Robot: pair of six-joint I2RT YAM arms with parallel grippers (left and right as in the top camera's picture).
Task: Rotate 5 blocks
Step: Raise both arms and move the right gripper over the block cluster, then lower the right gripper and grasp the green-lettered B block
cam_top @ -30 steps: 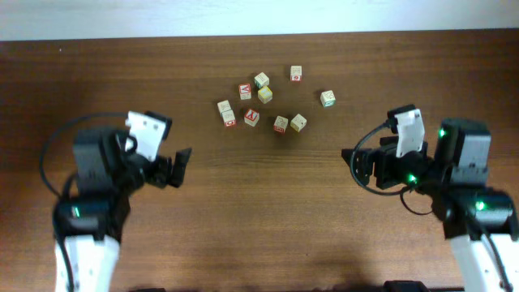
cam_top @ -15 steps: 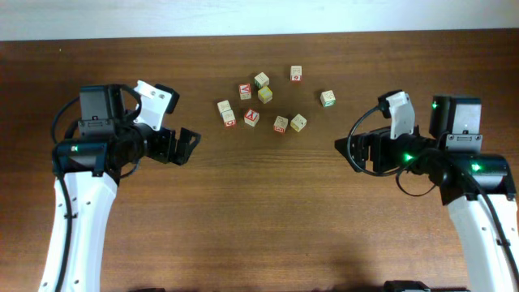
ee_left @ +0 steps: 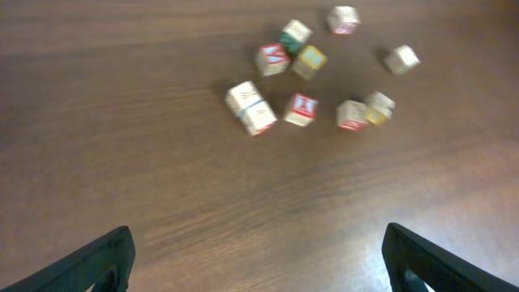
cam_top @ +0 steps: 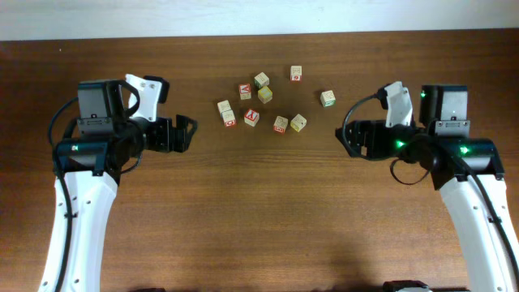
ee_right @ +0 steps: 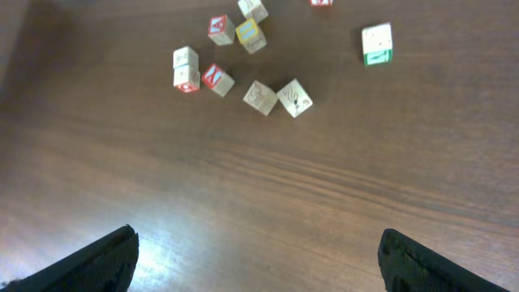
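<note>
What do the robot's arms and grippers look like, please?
The left arm and right arm have white lower links and black upper housings with small green lights. The left gripper and right gripper are black. Each wrist carries a white mount and looping black cables.

From my station I see a dark brown wooden table (cam_top: 259, 211) filling nearly every view, its grain running side to side in long streaks. Along its far edge in the overhead view lies a pale, off-white strip (cam_top: 259, 16); I cannot tell whether it is wall or floor. In the right wrist view a soft patch of glare sits on the wood at the lower left. In the left wrist view, one small pale cube (ee_left: 243, 97) at the near-left of the cluster seems to carry a faint bluish mark, though it is blurred.
</note>
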